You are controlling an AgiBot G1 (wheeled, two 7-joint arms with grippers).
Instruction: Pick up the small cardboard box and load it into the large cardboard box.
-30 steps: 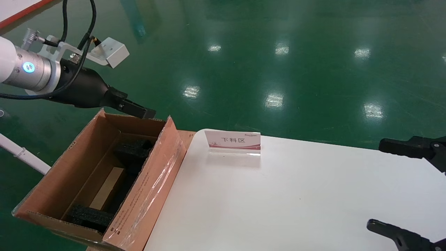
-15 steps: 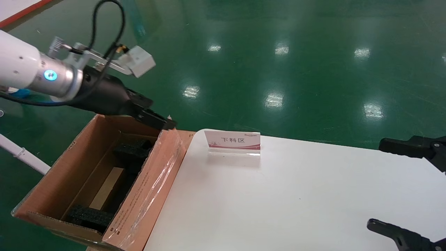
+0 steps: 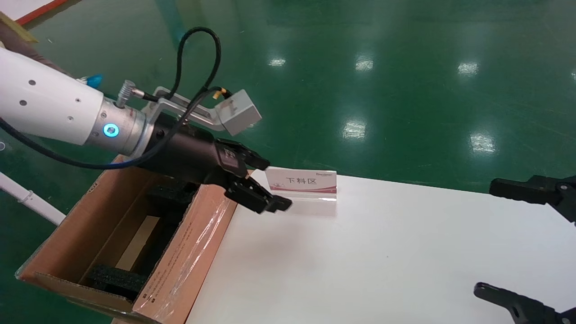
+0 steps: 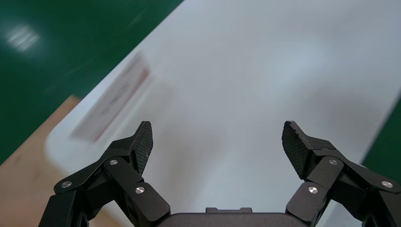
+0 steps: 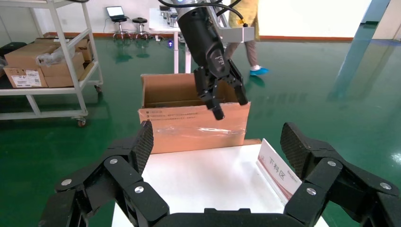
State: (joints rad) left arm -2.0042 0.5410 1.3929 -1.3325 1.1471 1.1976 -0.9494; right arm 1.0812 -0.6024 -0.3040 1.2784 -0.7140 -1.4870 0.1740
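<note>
Bright, even light from overhead. The glossy green floor (image 3: 405, 90) throws back rows of white glare patches well beyond the left pincer (image 3: 265, 184). A soft shadow lies on the white surface (image 3: 382, 261) just below that pincer. Glare streaks the clear tape on the large cardboard box (image 3: 189, 252) beside it. In the left wrist view the sign (image 4: 113, 101) ahead of the pincer is smeared by blur.

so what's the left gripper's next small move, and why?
Probably keep moving further out: the left gripper hangs open and empty over the white table beside the large cardboard box, and no small carton shows in any view. The right gripper is also open.
</note>
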